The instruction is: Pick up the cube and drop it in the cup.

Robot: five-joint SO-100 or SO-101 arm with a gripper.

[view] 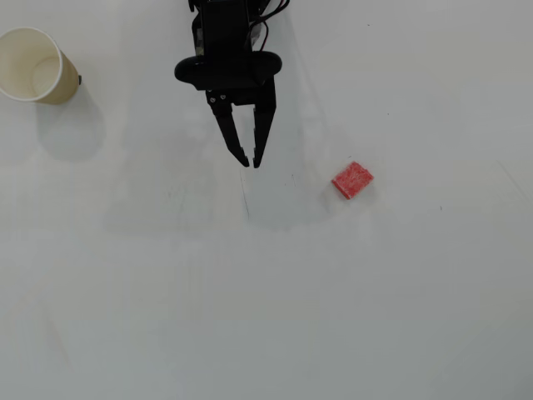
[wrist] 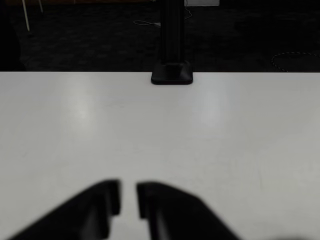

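Observation:
In the overhead view the small red-pink cube (view: 352,180) lies flat on the white table, right of centre. The cream paper cup (view: 35,67) stands at the far upper left, its pale mouth facing up. My black gripper (view: 251,162) reaches down from the top middle, its tips pointing at bare table well left of the cube and far right of the cup. The fingers are shut with only a thin slit between them and hold nothing. The wrist view shows the two blurred fingertips (wrist: 107,202) at the bottom; neither cube nor cup appears there.
The white table (view: 266,317) fills the overhead view. A black post with a clamp base (wrist: 172,75) stands at the table's far edge in the wrist view, with dark floor behind it.

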